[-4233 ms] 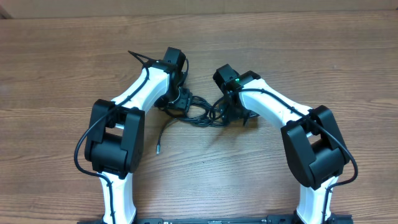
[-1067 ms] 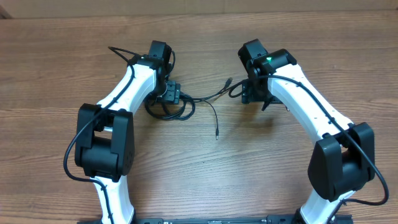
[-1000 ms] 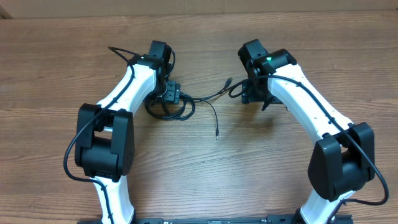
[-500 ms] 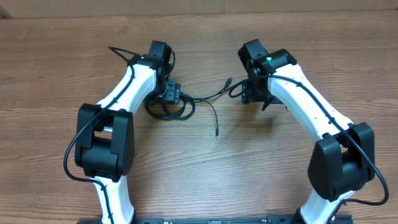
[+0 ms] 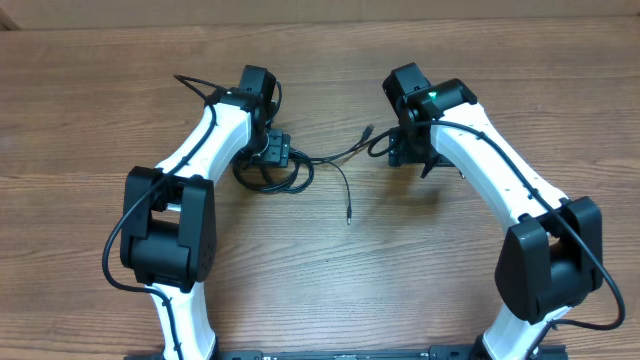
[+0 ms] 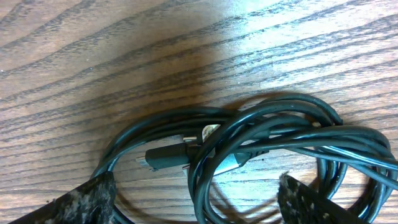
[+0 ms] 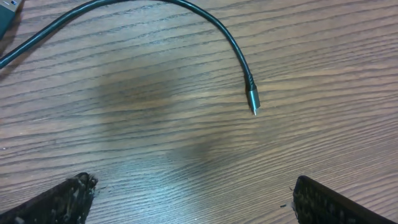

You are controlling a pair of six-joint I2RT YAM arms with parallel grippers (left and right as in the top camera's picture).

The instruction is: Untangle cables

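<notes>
The cables lie as a black coil [image 5: 268,178] on the wooden table, just under my left gripper [image 5: 273,152]. From the coil one strand runs right to a plug tip [image 5: 369,130], and another ends in a tip [image 5: 349,214] nearer the front. In the left wrist view the coil [image 6: 261,134] fills the lower half of the frame, and my left gripper [image 6: 196,202] stands open with looped strands lying between its fingers. My right gripper [image 5: 405,152] hovers right of the plug tip. The right wrist view has it [image 7: 193,202] open over bare wood, with a silvery-tipped cable end [image 7: 252,99] ahead.
The wooden table [image 5: 330,290] extends on all sides. A pale strip [image 5: 320,10] runs along the back edge. Both arm bases [image 5: 180,330] sit at the front edge, and a thicker arm wire [image 5: 190,82] loops out by the left wrist.
Since the oldest frame both arms have moved apart, and the cables are drawn out from a tight bundle into a coil with two loose ends. Nothing has moved in the last second.
</notes>
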